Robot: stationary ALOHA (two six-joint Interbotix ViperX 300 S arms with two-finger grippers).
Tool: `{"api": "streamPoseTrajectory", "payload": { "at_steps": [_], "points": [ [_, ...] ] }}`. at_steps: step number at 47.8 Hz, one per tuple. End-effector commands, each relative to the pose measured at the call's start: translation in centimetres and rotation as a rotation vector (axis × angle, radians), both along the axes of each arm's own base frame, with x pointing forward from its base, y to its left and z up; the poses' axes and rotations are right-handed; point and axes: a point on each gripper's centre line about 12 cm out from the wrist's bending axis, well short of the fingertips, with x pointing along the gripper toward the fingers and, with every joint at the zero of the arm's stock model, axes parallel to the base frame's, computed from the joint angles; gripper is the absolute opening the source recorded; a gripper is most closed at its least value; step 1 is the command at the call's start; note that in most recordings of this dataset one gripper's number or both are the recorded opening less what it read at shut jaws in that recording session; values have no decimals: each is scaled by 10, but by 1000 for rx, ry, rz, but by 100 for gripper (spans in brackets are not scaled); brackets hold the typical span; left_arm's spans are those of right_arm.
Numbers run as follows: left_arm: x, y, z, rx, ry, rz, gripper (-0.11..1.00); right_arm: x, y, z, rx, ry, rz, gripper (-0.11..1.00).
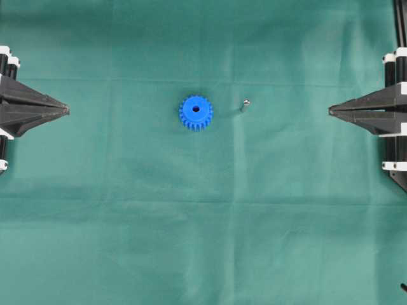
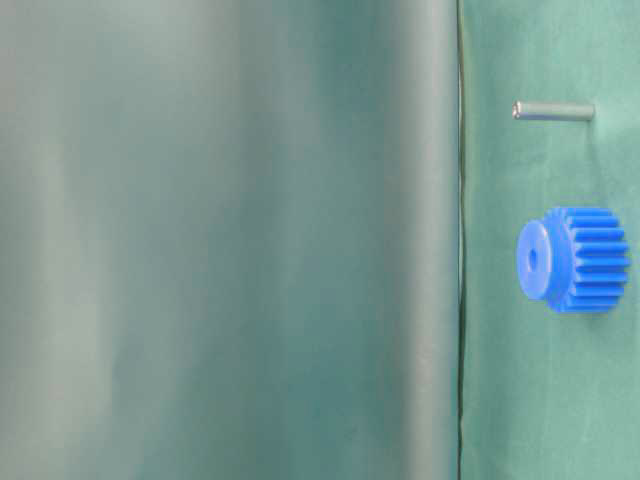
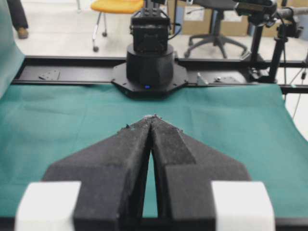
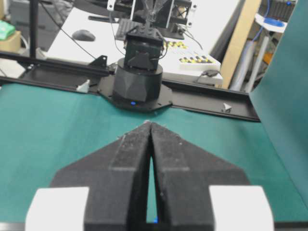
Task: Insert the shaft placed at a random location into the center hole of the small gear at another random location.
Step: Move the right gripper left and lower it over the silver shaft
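Blue small gear (image 1: pixel 196 113) flat on green cloth (image 1: pixel 191 241), shaft (image 1: pixel 245 104) near it, apart; left gripper (image 1: pixel 66 110) and right gripper (image 1: pixel 331 111) both clenched, grasping nothing

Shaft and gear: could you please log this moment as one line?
shaft: on cloth, right of small gear, apart | left gripper: shut, empty | right gripper: shut, empty

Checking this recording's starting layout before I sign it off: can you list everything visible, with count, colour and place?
small gear: one, bright blue, mid-cloth, flat, center hole facing up and empty
shaft: one, silvery-grey, standing on the cloth beside the gear, apart from it, on the right arm's side
cloth: one, green, covering the table
left gripper: one, black, at the left edge, shut, holding nothing
right gripper: one, black, at the right edge, shut, holding nothing
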Motion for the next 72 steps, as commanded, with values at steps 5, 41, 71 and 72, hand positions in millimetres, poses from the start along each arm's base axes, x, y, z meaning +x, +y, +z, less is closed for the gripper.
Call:
{"api": "streamPoseTrajectory", "payload": {
  "at_steps": [5,41,71,72],
  "points": [
    [2,2,12,-14,-47,12,-1,4,-3,5,-6,-9,-15,0],
    [1,4,7,-20,-29,24,-1,74,-63,-110,129,197,-235,67],
    [-1,8,-1,-31,-13,42,-1,110,-82,-196,242,345,-300,58],
    [-1,8,-2,-31,-11,42,-1,110,-82,-198,246,349,-302,57]
  ]
}}
